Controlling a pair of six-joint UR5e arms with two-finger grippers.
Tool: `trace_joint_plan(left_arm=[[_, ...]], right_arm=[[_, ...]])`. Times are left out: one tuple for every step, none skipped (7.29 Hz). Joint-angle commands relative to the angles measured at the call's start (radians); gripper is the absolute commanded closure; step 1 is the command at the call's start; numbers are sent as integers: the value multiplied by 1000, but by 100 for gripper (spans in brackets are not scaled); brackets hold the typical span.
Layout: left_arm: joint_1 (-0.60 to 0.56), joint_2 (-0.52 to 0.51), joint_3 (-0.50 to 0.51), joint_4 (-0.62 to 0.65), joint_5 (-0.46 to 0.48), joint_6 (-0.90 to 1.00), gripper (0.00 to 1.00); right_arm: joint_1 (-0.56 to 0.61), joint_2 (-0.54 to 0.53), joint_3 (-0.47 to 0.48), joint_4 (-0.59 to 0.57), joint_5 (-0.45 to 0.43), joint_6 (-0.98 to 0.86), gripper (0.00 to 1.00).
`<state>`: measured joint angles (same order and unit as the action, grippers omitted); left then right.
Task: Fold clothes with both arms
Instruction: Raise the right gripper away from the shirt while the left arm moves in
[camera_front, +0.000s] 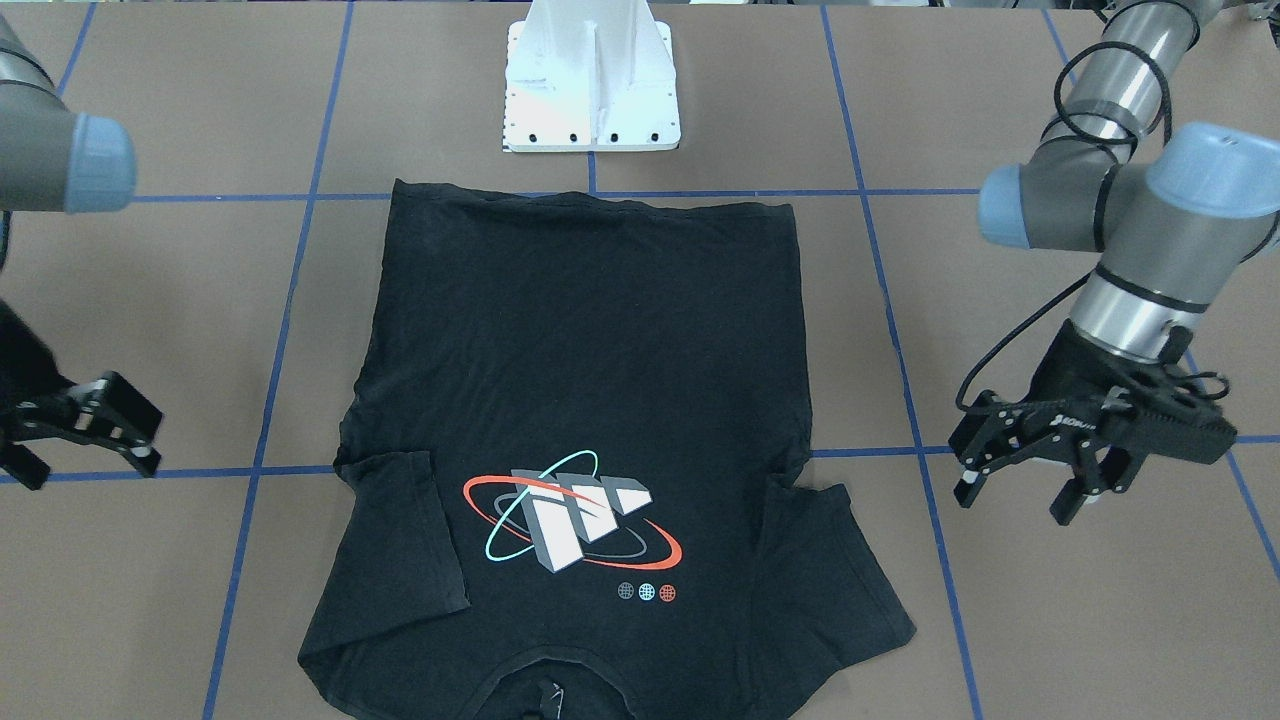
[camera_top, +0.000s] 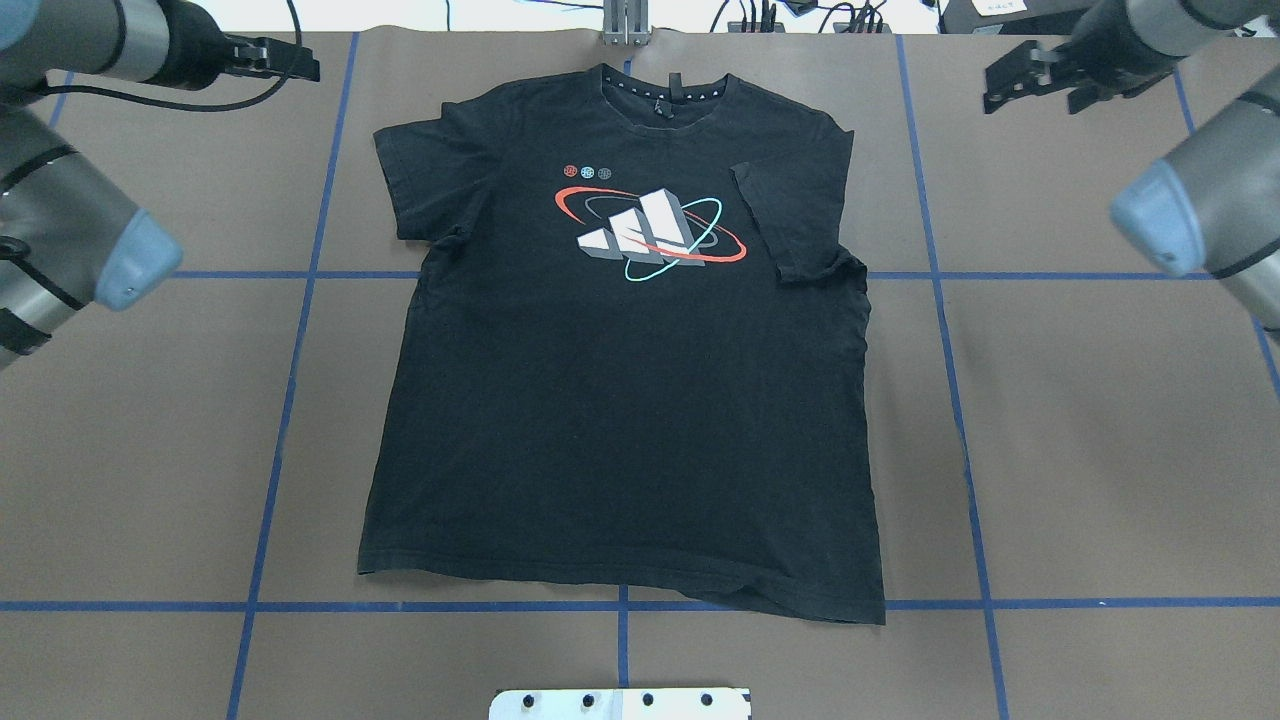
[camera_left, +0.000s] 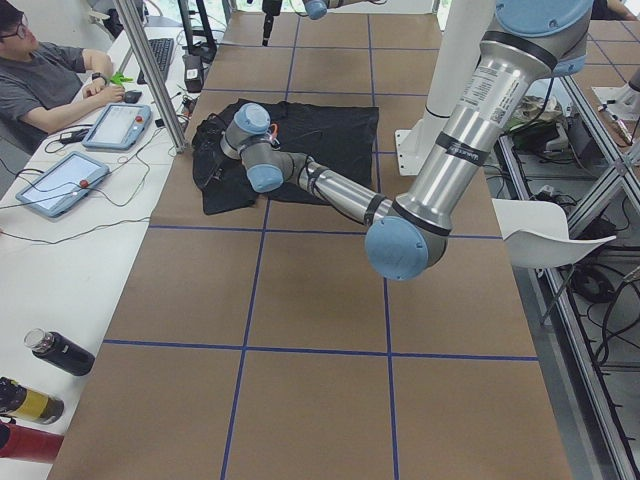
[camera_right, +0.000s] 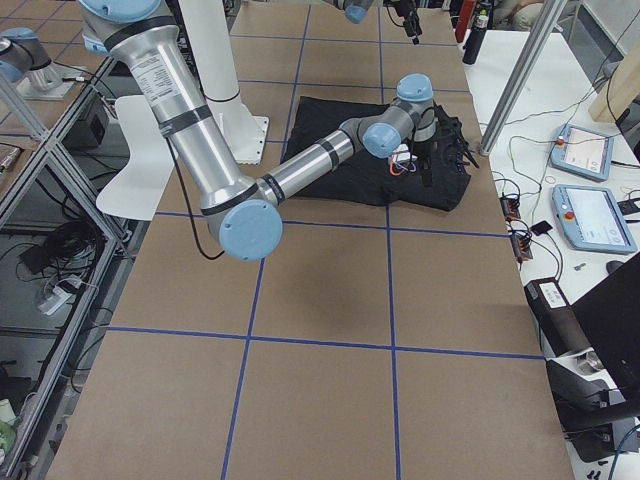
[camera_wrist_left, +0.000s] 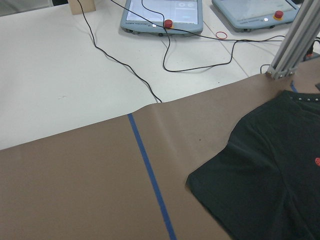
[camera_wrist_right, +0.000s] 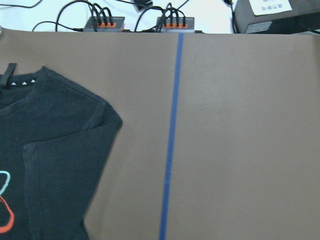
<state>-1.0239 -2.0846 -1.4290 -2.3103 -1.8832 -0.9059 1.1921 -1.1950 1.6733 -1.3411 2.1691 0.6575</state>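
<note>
My left hand (camera_front: 1015, 498) is released, jaws spread, grasping nothing. It sits toward the far left corner of the surface (camera_top: 150, 450), out beyond the T-shirt's left sleeve (camera_top: 420, 180) and well apart from the fabric.

The T-shirt (camera_top: 620, 400) lies flat in the middle of the surface, print (camera_top: 650, 235) facing up. Its collar (camera_top: 660, 90) points to the far edge. Its hem (camera_top: 620, 590) points to the near edge, toward the white base (camera_front: 590, 90). The left sleeve is spread outward. The right sleeve (camera_top: 790, 220) is folded inward onto the chest, just beside the print.

My right hand (camera_front: 85, 462) is released too, jaws apart and empty. It sits toward the far right corner, level with the folded sleeve and well apart from the T-shirt.
</note>
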Motion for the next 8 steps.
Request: trace_joint_plan(left_arm=[[56,-110,227,-114,112,-101,0],[74,-173,340,-151,152,-123,0],[96,-219,449,-197,220,-139,1],[108,-267,541,-216,252,-140,7],[122,-273,576,-230,281,-139,16],[136,-273,596,-233,285,-131,19],[143,-273,601,-235,286,-130,24],[154,-270,605,-235,285,-128,30]], right_arm=[[177,-148,9,0,116,-294,0],[217,-187,11,2,147,-356,0],[224,-193,11,7,149,-358,0],[222,-190,11,8,149,-358,0],[222,-190,9,10,149,-358,0],[222,-189,5,10,147,-358,0],[221,-183,2,10,143,-358,0],[221,-183,0,8,141,-358,0]])
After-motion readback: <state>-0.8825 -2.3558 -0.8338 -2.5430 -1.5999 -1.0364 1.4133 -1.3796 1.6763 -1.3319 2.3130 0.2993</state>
